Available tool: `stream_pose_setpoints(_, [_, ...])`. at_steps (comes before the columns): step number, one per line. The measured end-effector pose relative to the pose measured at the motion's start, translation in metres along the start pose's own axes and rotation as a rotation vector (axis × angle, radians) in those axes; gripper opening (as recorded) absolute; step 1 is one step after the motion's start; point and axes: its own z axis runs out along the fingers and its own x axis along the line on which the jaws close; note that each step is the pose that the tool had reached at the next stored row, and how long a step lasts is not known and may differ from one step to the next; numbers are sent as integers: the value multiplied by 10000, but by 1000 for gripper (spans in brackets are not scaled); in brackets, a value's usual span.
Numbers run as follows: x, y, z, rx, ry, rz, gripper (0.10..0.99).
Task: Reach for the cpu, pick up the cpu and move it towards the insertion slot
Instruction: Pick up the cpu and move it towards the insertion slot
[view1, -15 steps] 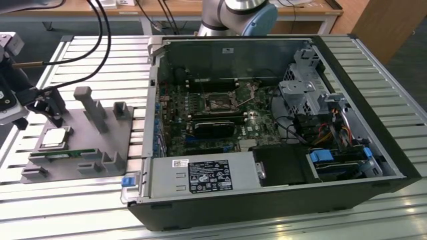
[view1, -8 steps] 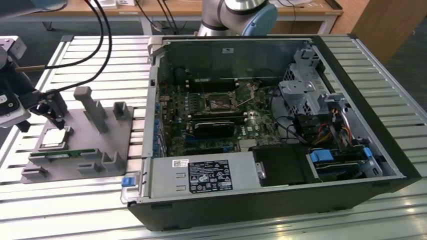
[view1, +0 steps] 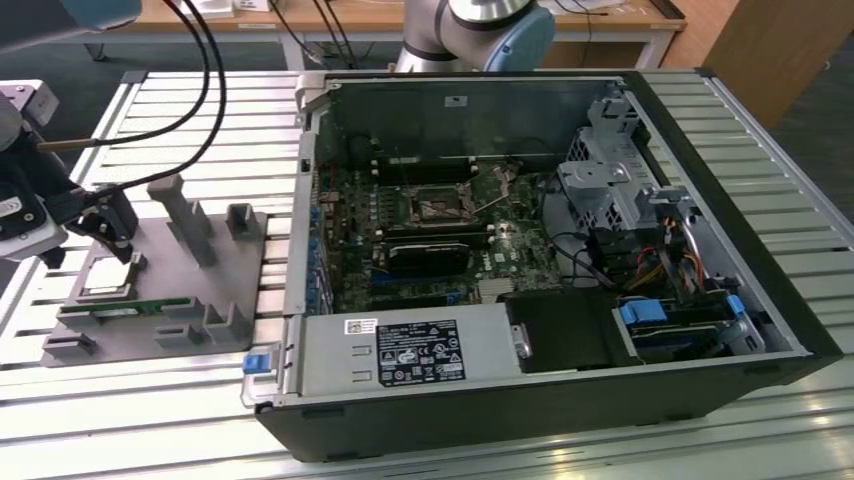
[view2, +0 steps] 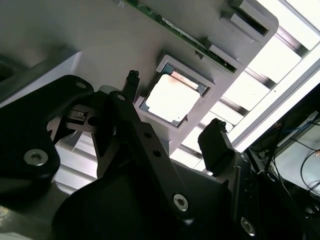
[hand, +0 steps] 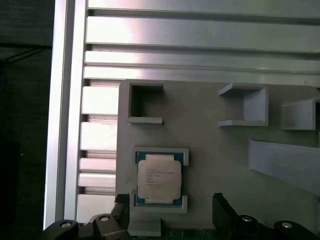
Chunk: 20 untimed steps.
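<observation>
Plainly, we see the pincer (hand: 170, 201) spread wide, gripping nothing; its fingers (hand: 221, 206) flank the cpu (hand: 159, 177), seated in the grey fixture (hand: 215, 150).

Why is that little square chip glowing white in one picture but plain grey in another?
Glare: in the second wrist view the cpu reflects light and washes out white, as do the table slats beside it; in the first wrist view the cpu is evenly lit, its grey top plain.

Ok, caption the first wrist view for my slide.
Open gripper hovers above the cpu resting in its grey holder.
</observation>
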Motion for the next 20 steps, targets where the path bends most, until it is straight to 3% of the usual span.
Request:
stream_pose_setpoints(13, [1,-4,97,2,1,1,753])
stream_pose_setpoints(20, [5,-8,201,2,-1,0,753])
